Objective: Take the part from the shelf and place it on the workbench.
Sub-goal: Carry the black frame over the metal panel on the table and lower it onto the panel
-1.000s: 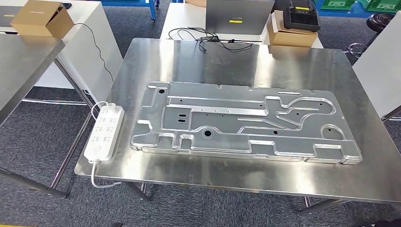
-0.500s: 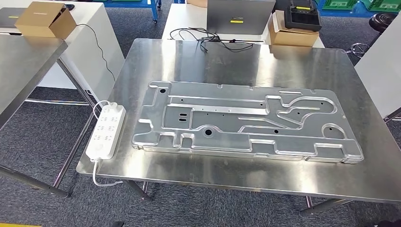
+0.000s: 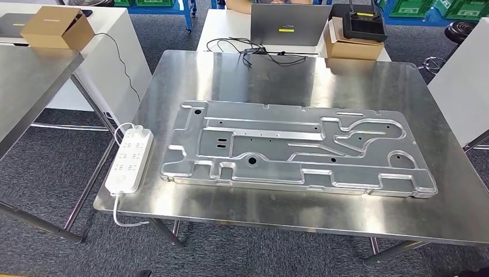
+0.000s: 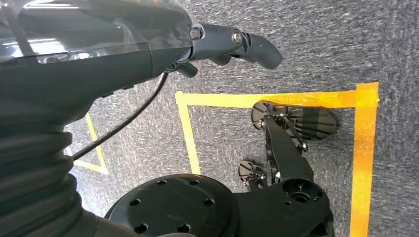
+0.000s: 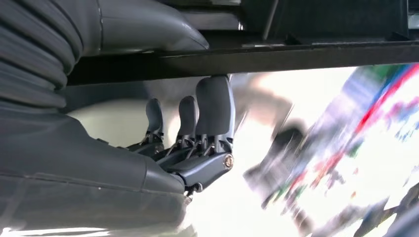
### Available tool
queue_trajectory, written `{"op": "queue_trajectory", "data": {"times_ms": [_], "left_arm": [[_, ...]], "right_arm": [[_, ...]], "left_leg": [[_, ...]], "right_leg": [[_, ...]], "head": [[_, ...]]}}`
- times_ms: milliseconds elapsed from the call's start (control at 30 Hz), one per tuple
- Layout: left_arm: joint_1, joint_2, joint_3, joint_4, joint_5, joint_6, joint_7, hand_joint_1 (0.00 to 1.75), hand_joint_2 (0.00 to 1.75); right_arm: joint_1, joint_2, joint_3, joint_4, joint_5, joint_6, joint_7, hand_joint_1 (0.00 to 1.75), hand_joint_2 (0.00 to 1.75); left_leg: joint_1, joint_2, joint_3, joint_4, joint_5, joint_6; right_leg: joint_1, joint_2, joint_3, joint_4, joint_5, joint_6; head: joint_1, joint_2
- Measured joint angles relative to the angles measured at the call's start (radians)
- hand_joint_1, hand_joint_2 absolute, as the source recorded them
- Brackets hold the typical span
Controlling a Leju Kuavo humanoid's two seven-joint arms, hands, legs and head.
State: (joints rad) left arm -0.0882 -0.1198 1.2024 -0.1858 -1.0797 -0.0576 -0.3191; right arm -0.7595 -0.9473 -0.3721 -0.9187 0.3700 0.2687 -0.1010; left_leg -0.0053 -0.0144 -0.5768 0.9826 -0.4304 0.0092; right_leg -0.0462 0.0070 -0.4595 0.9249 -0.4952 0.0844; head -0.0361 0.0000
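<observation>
While flat on steel workbench (image 3: pixel 190 69), part (image 3: pixel 297 149) spans most of width, long edge parallel to near rim. Bare steel strip along near edge; wider bare band at far side. Power strip (image 3: pixel 130 160) at left rim, just beside part's left end, cord hanging over edge. Laptop (image 3: pixel 290 23), cables (image 3: pixel 254 49), cardboard box (image 3: pixel 353 45) beyond far edge on white table. Left hand (image 4: pixel 232 44) over carpet and yellow tape (image 4: pixel 363 148), fingers open, holding nothing. Right hand (image 5: pixel 197 143) with fingers upright holding dark beam; background blurred.
</observation>
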Motion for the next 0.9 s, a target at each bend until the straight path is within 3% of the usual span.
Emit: {"op": "queue_trajectory", "data": {"times_ms": [167,333,633,800,900], "left_arm": [[-0.001,0.0,0.003,0.0,-0.01,-0.01,-0.008,0.0,1.75],[-0.006,0.0,0.005,-0.001,-0.018,-0.017,-0.023,0.0,1.75],[-0.018,-0.003,0.005,-0.001,-0.022,-0.019,-0.031,0.0,1.75],[-0.013,-0.003,0.008,-0.001,-0.019,-0.016,-0.019,0.0,1.75],[-0.01,-0.003,0.01,-0.001,-0.019,-0.014,-0.004,0.0,1.75]], "right_arm": [[0.045,0.087,0.129,-0.112,-0.121,0.147,0.033,1.1,1.75],[-0.028,0.165,0.345,-0.149,-0.183,0.171,0.071,1.1,1.75],[-0.035,0.316,0.65,-0.201,-0.265,0.103,0.032,1.1,1.75],[0.026,0.363,0.728,-0.248,-0.287,0.074,0.018,1.1,1.75],[0.109,0.407,0.753,-0.298,-0.255,0.002,-0.016,1.1,1.75]], "left_leg": [[0.001,-0.001,-0.004,-0.001,0.006,0.0],[0.002,-0.002,-0.01,-0.001,0.009,-0.001],[0.005,-0.006,-0.016,0.001,0.01,-0.002],[0.005,-0.006,-0.021,0.002,0.01,-0.002],[0.006,-0.006,-0.022,0.003,0.009,-0.002]], "right_leg": [[0.0,-0.001,-0.006,0.003,0.003,-0.001],[0.001,-0.002,-0.012,0.005,0.005,-0.004],[0.003,-0.005,-0.017,0.006,0.005,-0.004],[0.004,-0.006,-0.02,0.006,0.005,-0.004],[0.004,-0.005,-0.021,0.006,0.004,-0.005]], "head": [[0.0,0.0],[0.0,0.0],[-0.001,0.0],[-0.001,0.0],[0.0,0.0]]}}
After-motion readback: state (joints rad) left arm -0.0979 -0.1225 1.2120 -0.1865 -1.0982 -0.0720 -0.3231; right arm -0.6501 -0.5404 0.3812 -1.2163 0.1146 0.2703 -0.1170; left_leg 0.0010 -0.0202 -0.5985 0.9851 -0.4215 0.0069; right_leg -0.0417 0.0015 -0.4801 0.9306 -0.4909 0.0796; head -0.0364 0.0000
